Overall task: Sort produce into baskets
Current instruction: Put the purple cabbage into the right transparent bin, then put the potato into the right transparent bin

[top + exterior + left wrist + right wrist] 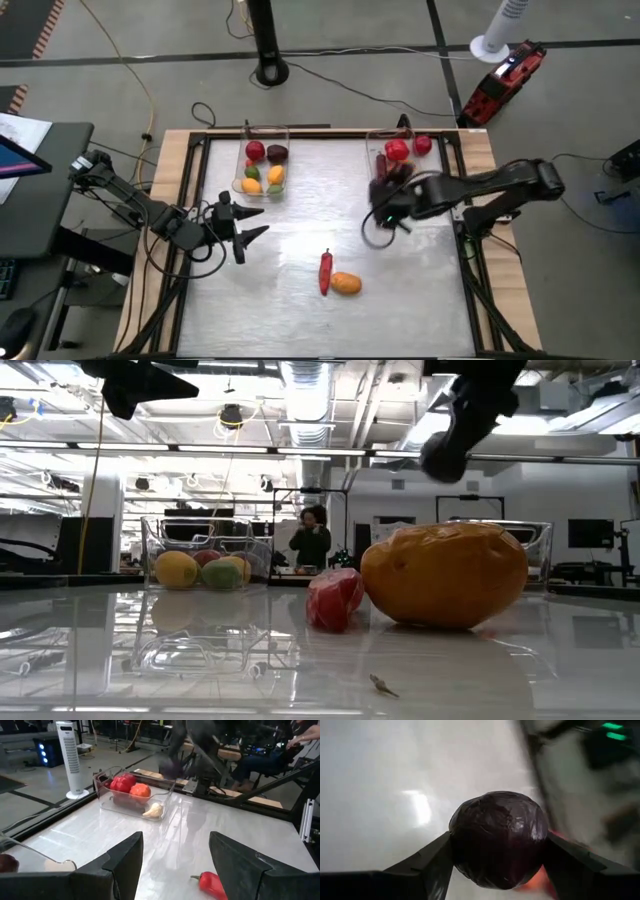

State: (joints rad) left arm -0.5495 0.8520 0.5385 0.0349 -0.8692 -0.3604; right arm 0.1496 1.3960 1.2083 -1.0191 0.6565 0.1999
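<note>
Where the right tool grips, dark purple produce, bottom in view.

Two baskets; two loose produce pieces.

Bright ceiling lights glare off the glossy table; right wrist background blurs.

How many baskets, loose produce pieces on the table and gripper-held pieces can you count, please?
Baskets: 2 (left-hand basket, right-hand basket)
Loose produce on the table: 2 (red chili, orange piece)
Held produce: 1 (dark purple piece in the right gripper)
Total: 5
</note>
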